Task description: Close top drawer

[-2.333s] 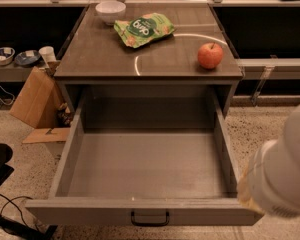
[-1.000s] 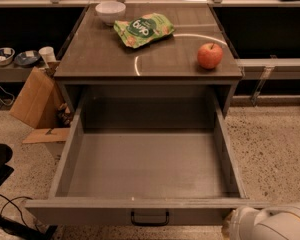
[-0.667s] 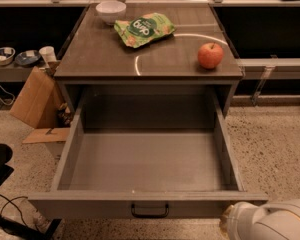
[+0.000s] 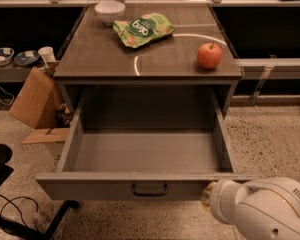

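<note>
The top drawer (image 4: 90, 188) is a wide grey metal drawer, pulled out towards me and empty inside. Its small black bar handle (image 4: 149, 189) sits mid-front. My white arm (image 4: 262, 209) comes in from the bottom right. My gripper (image 4: 208, 194) is at the arm's tip, right at the right part of the drawer's front panel and right of the handle. Most of the gripper is hidden by the arm.
On the cabinet top (image 4: 105, 54) lie a red apple (image 4: 209, 55), a green snack bag (image 4: 142, 29) and a white bowl (image 4: 110, 11). A cardboard box (image 4: 34, 101) leans at the left. A black chair base (image 4: 20, 219) stands at the lower left.
The drawer has slid in a little, and its front panel sits farther from me. My arm has dropped from the right side to the bottom right, and its tip has moved up to the drawer front.
</note>
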Controlling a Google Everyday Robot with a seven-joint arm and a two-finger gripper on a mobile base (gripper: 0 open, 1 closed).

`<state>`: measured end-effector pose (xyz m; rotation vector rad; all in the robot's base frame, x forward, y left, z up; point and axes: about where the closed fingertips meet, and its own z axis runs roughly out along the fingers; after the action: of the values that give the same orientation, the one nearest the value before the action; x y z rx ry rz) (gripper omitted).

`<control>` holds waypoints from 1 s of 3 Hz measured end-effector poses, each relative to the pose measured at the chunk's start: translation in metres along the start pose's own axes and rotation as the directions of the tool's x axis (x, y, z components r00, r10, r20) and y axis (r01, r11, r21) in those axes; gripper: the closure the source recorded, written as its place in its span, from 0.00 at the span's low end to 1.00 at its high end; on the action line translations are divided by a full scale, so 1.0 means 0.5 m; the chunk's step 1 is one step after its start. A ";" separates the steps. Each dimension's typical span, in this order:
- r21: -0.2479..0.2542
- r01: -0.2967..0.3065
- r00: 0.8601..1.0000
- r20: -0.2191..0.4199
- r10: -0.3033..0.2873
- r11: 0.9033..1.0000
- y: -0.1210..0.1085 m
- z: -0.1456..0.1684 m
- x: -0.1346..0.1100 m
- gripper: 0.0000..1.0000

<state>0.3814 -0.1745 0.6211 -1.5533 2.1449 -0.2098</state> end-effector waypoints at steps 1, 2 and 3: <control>0.015 0.059 0.996 0.063 -0.060 0.998 -0.047 0.027 -0.076 1.00; 0.019 0.097 0.991 0.091 -0.098 0.995 -0.078 0.046 -0.120 1.00; 0.019 0.116 0.989 0.090 -0.117 0.993 -0.122 0.072 -0.142 1.00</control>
<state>0.4671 -0.1239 0.6341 -1.6494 1.9812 -0.1882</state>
